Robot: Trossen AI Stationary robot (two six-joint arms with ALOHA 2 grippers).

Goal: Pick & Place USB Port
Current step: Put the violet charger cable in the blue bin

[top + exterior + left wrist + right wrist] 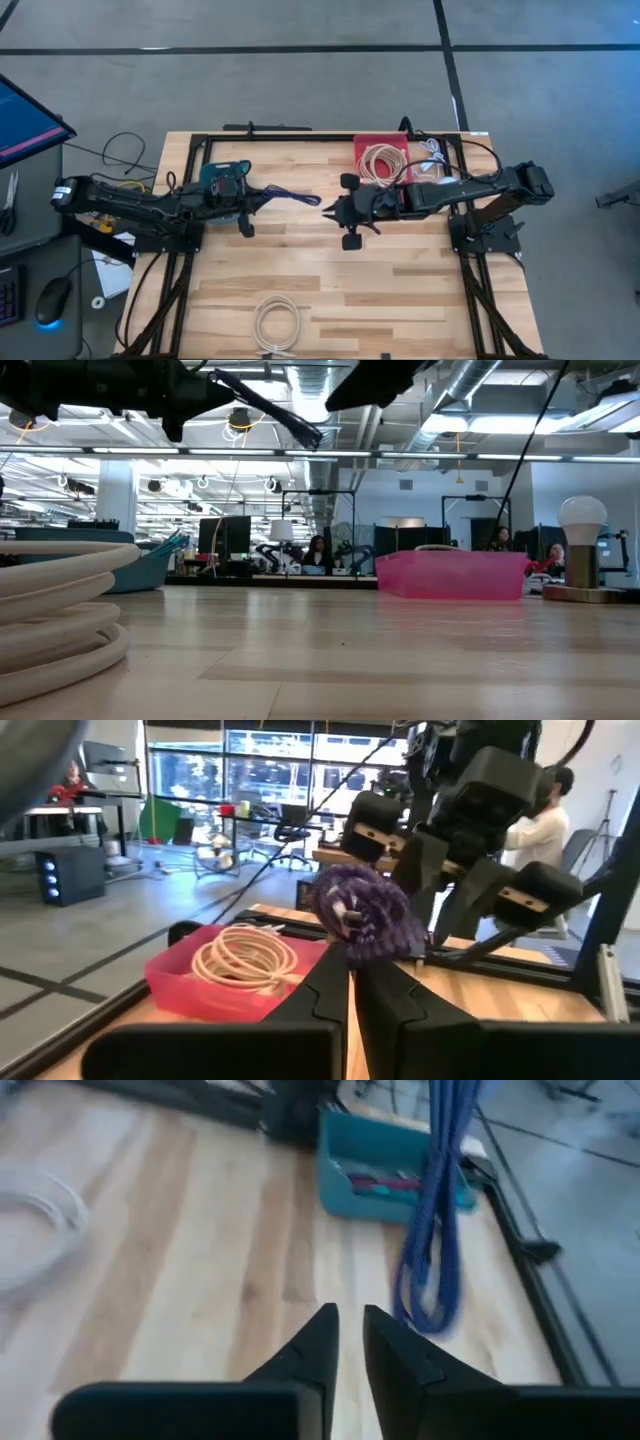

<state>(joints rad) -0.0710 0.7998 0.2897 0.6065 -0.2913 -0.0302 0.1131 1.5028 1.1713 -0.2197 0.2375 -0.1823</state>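
Observation:
A purple-blue braided USB cable [295,197], bundled into long loops, is held above the table by my left gripper [248,202], which is shut on it near the teal bin [225,177]. In the left wrist view the bundle [365,915] sits at the fingertips. My right gripper [330,212] hovers over the table's middle, slightly open and touching nothing, just beyond the cable's free end. Its wrist view shows the loops [432,1230] ahead of the fingers. A red bin [383,148] at the far edge holds a beige cable coil [380,163]. My left gripper pinches one end of the purple cable bundle [372,942] between its two fingers, which reach level toward the table's right. The bundle is lifted clear of the table. Its free end [315,201] sticks out toward the right gripper and slants slightly down [295,422].
A white cable coil [277,322] lies near the table's near edge and fills the low view's left foreground [50,610]. The teal bin [390,1175] holds small items. A black frame [300,136] runs along the table's far edge. A bulb-shaped lamp [583,550] stands at the right.

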